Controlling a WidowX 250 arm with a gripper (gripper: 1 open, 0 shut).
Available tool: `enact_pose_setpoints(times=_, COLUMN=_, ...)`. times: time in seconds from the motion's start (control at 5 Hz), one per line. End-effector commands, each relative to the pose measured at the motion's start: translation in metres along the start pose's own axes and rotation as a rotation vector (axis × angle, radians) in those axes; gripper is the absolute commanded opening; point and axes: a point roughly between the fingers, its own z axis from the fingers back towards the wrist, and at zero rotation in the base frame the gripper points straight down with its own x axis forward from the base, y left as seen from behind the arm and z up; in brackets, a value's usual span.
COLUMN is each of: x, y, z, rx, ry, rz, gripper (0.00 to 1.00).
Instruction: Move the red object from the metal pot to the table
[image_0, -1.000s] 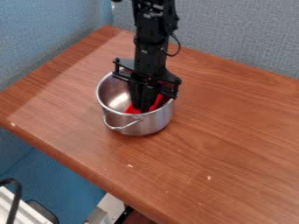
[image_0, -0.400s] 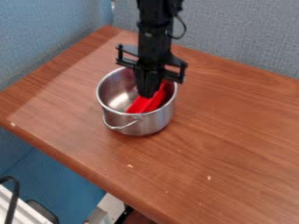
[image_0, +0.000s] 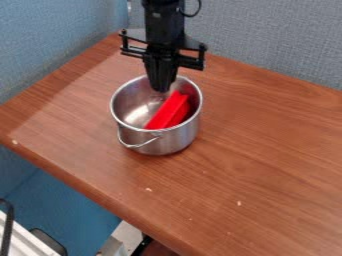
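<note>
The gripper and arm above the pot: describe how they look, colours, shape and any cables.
The arm is black all over, a slim upright column entering from the top edge. The gripper is black too, narrowing downward to thin fingers, with a black crossbar sticking out on both sides above them. A thin dark cable seems to run beside the column. No markings can be made out.

Evenly lit, soft and low in resolution. Bright glare on the metal pot (image_0: 155, 120) rim below the jaws; faint sheen across the table (image_0: 254, 160); shadows weak.
</note>
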Motion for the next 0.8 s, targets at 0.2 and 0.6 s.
enact_pose_setpoints(times=0.2, x=0.001, y=0.002, z=-0.012, rx=0.089, ry=0.007, rz=0.025, gripper=1.0)
enact_pose_setpoints(times=0.6, x=0.004, y=-0.009, z=-0.041, rx=0.116, ry=0.031, rz=0.061, gripper=1.0)
